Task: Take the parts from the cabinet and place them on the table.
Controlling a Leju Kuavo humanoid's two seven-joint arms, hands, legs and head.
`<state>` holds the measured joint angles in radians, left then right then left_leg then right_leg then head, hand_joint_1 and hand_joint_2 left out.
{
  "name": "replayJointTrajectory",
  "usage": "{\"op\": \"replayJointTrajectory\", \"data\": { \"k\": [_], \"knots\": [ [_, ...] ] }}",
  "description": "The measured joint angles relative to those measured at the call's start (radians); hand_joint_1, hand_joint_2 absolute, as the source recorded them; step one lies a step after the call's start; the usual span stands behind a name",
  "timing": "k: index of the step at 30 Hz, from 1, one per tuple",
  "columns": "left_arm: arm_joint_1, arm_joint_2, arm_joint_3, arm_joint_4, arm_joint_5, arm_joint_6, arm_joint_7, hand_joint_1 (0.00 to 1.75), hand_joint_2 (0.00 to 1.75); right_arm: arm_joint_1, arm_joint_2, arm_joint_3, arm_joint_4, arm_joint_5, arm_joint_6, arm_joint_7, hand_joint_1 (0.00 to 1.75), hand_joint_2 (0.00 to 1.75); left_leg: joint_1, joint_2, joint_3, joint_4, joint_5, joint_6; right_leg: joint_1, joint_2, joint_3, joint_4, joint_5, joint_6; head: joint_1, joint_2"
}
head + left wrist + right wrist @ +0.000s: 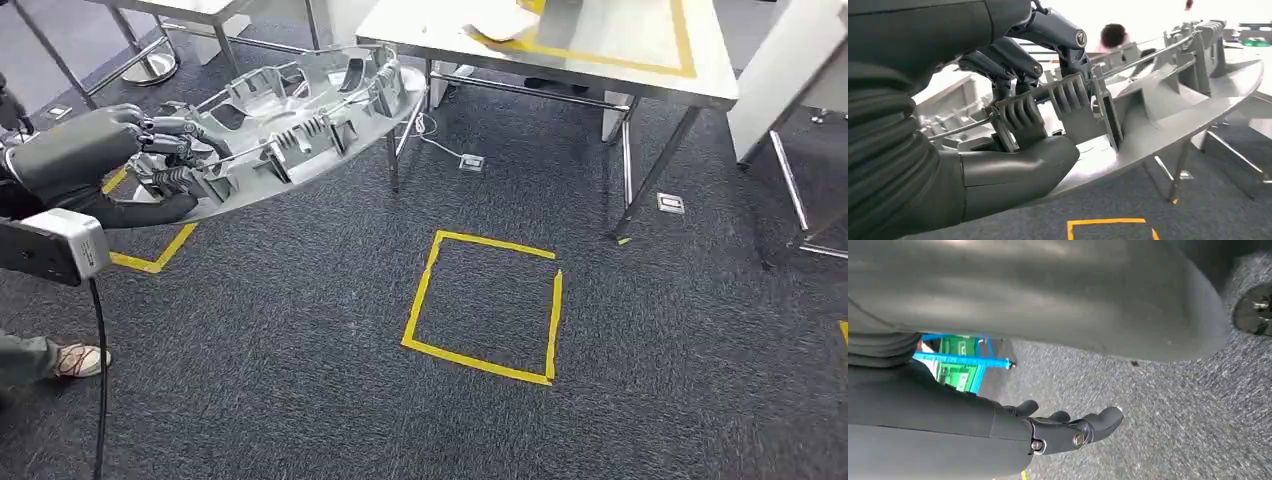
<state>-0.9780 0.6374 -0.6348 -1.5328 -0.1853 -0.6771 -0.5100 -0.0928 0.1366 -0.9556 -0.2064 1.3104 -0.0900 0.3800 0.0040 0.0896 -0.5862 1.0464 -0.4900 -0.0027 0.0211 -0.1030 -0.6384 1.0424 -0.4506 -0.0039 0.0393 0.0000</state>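
A long curved grey plastic part (300, 120) with ribs and clips hangs in the air, held at one end by my left hand (130, 160). In the left wrist view the thumb lies under the part (1168, 110) and the dark fingers (1013, 60) press a ribbed clip from above. The part's far end reaches toward the metal table (700, 80) ahead, which carries yellow tape lines. My right hand (1068, 430) hangs by my side over the carpet, fingers loosely extended and holding nothing.
A yellow tape square (485, 305) marks the dark carpet ahead. The table's legs (650, 170) and floor sockets (670, 203) stand beyond it. A second table (180, 20) is at the far left. A person's shoe (80, 358) is at my left. Blue and green crates (960, 365) are behind.
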Motion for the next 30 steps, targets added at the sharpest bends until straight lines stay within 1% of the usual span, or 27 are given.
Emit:
{"op": "replayJointTrajectory", "data": {
  "k": [1, 2, 4, 5, 6, 7, 8, 9, 10, 11, 12, 13, 14, 15, 16, 19, 20, 21, 22, 23, 24, 25, 26, 27, 28, 29, 30],
  "knots": [
    [0.001, 0.0, 0.002, 0.002, -0.005, 0.0, -0.004, 1.75, 1.75, -0.001, 0.0, 0.0, 0.0, 0.0, 0.0, 0.0, 0.0, 0.0, -0.002, 0.005, 0.0, 0.0, -0.002, -0.004, -0.002, 0.017, 0.001, -0.001, 0.005, -0.007, -0.003, 0.0],
    [0.002, -0.004, 0.003, 0.003, -0.011, 0.0, -0.005, 1.75, 1.75, -0.001, 0.0, 0.0, 0.0, 0.0, -0.002, -0.001, 0.0, 0.0, -0.002, 0.017, 0.002, -0.001, -0.003, -0.008, 0.0, 0.03, -0.003, -0.001, 0.004, -0.009, 0.0, 0.0],
    [0.002, -0.011, 0.006, 0.006, -0.015, 0.002, -0.007, 1.75, 1.75, 0.0, 0.0, 0.0, 0.0, 0.0, -0.003, -0.001, 0.0, 0.0, -0.001, 0.041, 0.012, -0.005, -0.007, -0.019, 0.001, 0.055, 0.001, -0.007, 0.008, -0.02, 0.0, 0.0],
    [0.005, -0.011, 0.01, 0.006, -0.015, 0.002, -0.008, 1.75, 1.75, 0.002, -0.001, 0.0, 0.0, 0.0, -0.003, 0.002, 0.0, 0.0, 0.005, 0.028, 0.012, 0.001, -0.017, -0.025, -0.009, 0.065, 0.014, -0.018, 0.014, -0.027, -0.002, 0.0],
    [0.006, -0.01, 0.013, 0.007, -0.014, 0.002, -0.011, 1.75, 1.75, 0.0, -0.001, 0.0, 0.0, 0.001, -0.003, 0.004, 0.0, 0.0, 0.006, -0.031, 0.002, 0.03, -0.034, -0.03, -0.011, 0.077, 0.017, -0.02, 0.015, -0.032, -0.003, 0.0],
    [0.006, -0.003, 0.018, 0.007, -0.011, 0.002, -0.017, 1.75, 1.75, -0.003, -0.002, 0.0, 0.0, 0.002, -0.003, 0.007, 0.0, 0.0, 0.007, -0.061, -0.028, 0.089, -0.064, -0.031, -0.012, 0.086, 0.016, -0.02, 0.015, -0.036, -0.005, 0.0],
    [0.011, 0.003, 0.023, 0.007, -0.008, 0.002, -0.02, 1.75, 1.75, -0.007, -0.002, 0.0, 0.0, 0.003, -0.003, 0.007, 0.0, 0.0, 0.008, -0.077, -0.067, 0.167, -0.1, -0.034, -0.013, 0.103, 0.017, -0.02, 0.014, -0.038, -0.007, 0.0],
    [0.02, 0.011, 0.025, 0.007, -0.002, 0.002, -0.026, 1.75, 1.75, -0.008, -0.002, 0.0, 0.0, 0.003, -0.002, 0.006, 0.0, 0.0, 0.008, -0.084, -0.107, 0.24, -0.127, -0.038, -0.013, 0.117, 0.017, -0.019, 0.014, -0.039, -0.006, 0.0],
    [0.03, 0.017, 0.027, 0.005, 0.002, 0.002, -0.029, 1.75, 1.75, -0.007, -0.002, 0.0, 0.0, 0.003, -0.003, 0.006, 0.0, 0.0, 0.008, -0.086, -0.132, 0.28, -0.13, -0.04, -0.013, 0.132, 0.017, -0.017, 0.013, -0.039, -0.007, 0.0],
    [0.038, 0.021, 0.032, 0.005, 0.008, 0.0, -0.034, 1.75, 1.75, -0.006, -0.002, 0.0, 0.0, 0.003, -0.003, 0.006, 0.0, 0.0, 0.009, -0.086, -0.132, 0.269, -0.106, -0.041, -0.014, 0.148, 0.017, -0.015, 0.013, -0.039, -0.007, 0.0],
    [0.039, 0.024, 0.037, 0.005, 0.01, -0.002, -0.034, 1.75, 1.75, -0.005, -0.002, 0.0, 0.0, 0.003, -0.003, 0.008, 0.0, 0.0, 0.011, -0.087, -0.115, 0.221, -0.067, -0.041, -0.016, 0.163, 0.017, -0.01, 0.011, -0.036, -0.007, 0.0],
    [0.038, 0.025, 0.041, 0.005, 0.011, -0.007, -0.034, 1.75, 1.75, -0.005, -0.002, 0.0, 0.0, 0.003, -0.003, 0.01, 0.0, 0.0, 0.013, -0.093, -0.079, 0.145, -0.02, -0.042, -0.018, 0.176, 0.017, -0.006, 0.009, -0.032, -0.007, 0.0],
    [0.038, 0.026, 0.044, 0.005, 0.011, -0.01, -0.034, 1.75, 1.75, -0.005, -0.002, 0.0, 0.0, 0.003, -0.003, 0.011, 0.0, 0.0, 0.019, -0.117, -0.035, 0.051, 0.026, -0.046, -0.021, 0.189, 0.016, 0.002, 0.004, -0.025, -0.007, 0.0],
    [0.039, 0.024, 0.044, 0.006, 0.011, -0.011, -0.033, 1.75, 1.75, -0.006, -0.002, 0.0, 0.0, 0.003, -0.003, 0.011, 0.0, 0.0, 0.027, -0.183, -0.02, 0.023, 0.004, -0.049, -0.021, 0.201, 0.008, 0.006, 0.002, -0.018, -0.007, 0.0],
    [0.038, 0.025, 0.044, 0.006, 0.01, -0.012, -0.033, 1.75, 1.75, -0.01, -0.002, 0.0, 0.0, 0.005, -0.003, 0.007, 0.0, 0.0, 0.026, -0.189, -0.016, 0.01, 0.007, -0.043, -0.021, 0.213, -0.002, 0.015, 0.004, -0.012, -0.008, 0.0],
    [0.038, 0.019, 0.046, 0.011, 0.005, -0.011, -0.027, 1.75, 1.75, -0.004, -0.002, 0.0, 0.0, 0.005, -0.003, 0.007, 0.0, 0.0, 0.021, -0.152, -0.018, 0.012, 0.01, -0.022, -0.024, 0.249, -0.012, 0.001, 0.018, 0.011, -0.009, 0.0],
    [0.037, 0.017, 0.046, 0.011, 0.005, -0.011, -0.028, 1.75, 1.75, -0.003, -0.003, 0.0, 0.0, 0.005, -0.003, 0.007, 0.0, 0.0, 0.028, -0.137, -0.015, 0.006, 0.014, -0.015, -0.024, 0.243, -0.013, 0.004, 0.015, 0.012, -0.008, 0.0],
    [0.039, 0.016, 0.046, 0.011, 0.004, -0.01, -0.027, 1.75, 1.75, -0.002, -0.003, 0.0, 0.0, 0.005, -0.003, 0.007, 0.0, 0.0, 0.025, -0.126, -0.012, 0.002, 0.014, -0.008, -0.016, 0.179, -0.024, 0.025, -0.001, 0.019, -0.002, 0.0],
    [0.039, 0.016, 0.047, 0.011, 0.004, -0.01, -0.029, 1.75, 1.75, -0.003, -0.002, 0.0, 0.0, 0.005, -0.003, 0.01, 0.0, 0.0, 0.022, -0.11, -0.011, 0.002, 0.013, 0.0, -0.018, 0.137, -0.055, 0.086, -0.037, 0.026, 0.004, 0.0],
    [0.039, 0.016, 0.048, 0.013, 0.003, -0.01, -0.029, 1.75, 1.75, -0.005, -0.002, 0.0, 0.0, 0.004, -0.003, 0.01, 0.0, 0.0, 0.018, -0.097, -0.012, 0.002, 0.011, 0.003, -0.022, 0.12, -0.094, 0.166, -0.074, 0.029, 0.003, 0.0],
    [0.039, 0.016, 0.048, 0.015, -0.002, -0.01, -0.029, 1.75, 1.75, -0.006, -0.002, 0.0, 0.0, 0.002, -0.003, 0.008, 0.0, 0.0, 0.015, -0.082, -0.012, 0.003, 0.01, 0.005, -0.024, 0.114, -0.132, 0.242, -0.102, 0.032, 0.003, 0.0],
    [0.039, 0.015, 0.048, 0.018, -0.004, -0.01, -0.029, 1.75, 1.75, -0.005, -0.002, 0.0, 0.0, 0.002, -0.003, 0.006, 0.0, 0.0, 0.014, -0.069, -0.011, 0.003, 0.009, 0.006, -0.025, 0.112, -0.159, 0.292, -0.11, 0.033, 0.003, 0.0],
    [0.039, 0.01, 0.048, 0.021, -0.007, -0.01, -0.029, 1.75, 1.75, -0.004, -0.002, 0.0, 0.0, 0.001, -0.003, 0.006, 0.0, 0.0, 0.013, -0.056, -0.011, 0.003, 0.008, 0.007, -0.026, 0.111, -0.163, 0.298, -0.1, 0.034, 0.003, 0.0],
    [0.038, 0.006, 0.048, 0.024, -0.011, -0.01, -0.028, 1.75, 1.75, -0.003, -0.002, 0.0, 0.0, 0.001, -0.003, 0.006, 0.0, 0.0, 0.013, -0.046, -0.009, 0.004, 0.007, 0.007, -0.026, 0.109, -0.144, 0.258, -0.072, 0.033, 0.004, 0.0],
    [0.037, 0.001, 0.048, 0.027, -0.013, -0.01, -0.027, 1.75, 1.75, -0.003, -0.002, 0.0, 0.0, 0.001, -0.003, 0.009, 0.0, 0.0, 0.012, -0.034, -0.006, 0.004, 0.004, 0.005, -0.026, 0.103, -0.1, 0.174, -0.028, 0.029, 0.004, 0.0],
    [0.036, 0.0, 0.048, 0.029, -0.015, -0.01, -0.026, 1.75, 1.75, -0.004, -0.002, 0.0, 0.0, 0.002, -0.008, 0.008, 0.0, 0.0, 0.012, -0.029, -0.001, 0.004, 0.0, 0.002, -0.023, 0.087, -0.047, 0.076, 0.012, 0.023, 0.004, 0.0],
    [0.035, 0.001, 0.048, 0.031, -0.015, -0.01, -0.026, 1.75, 1.75, -0.004, -0.002, 0.0, 0.0, 0.002, -0.015, 0.009, 0.0, 0.0, 0.012, -0.024, 0.002, 0.004, -0.003, -0.003, -0.019, 0.075, -0.014, 0.005, 0.016, 0.016, 0.003, 0.0]
  ]
}}
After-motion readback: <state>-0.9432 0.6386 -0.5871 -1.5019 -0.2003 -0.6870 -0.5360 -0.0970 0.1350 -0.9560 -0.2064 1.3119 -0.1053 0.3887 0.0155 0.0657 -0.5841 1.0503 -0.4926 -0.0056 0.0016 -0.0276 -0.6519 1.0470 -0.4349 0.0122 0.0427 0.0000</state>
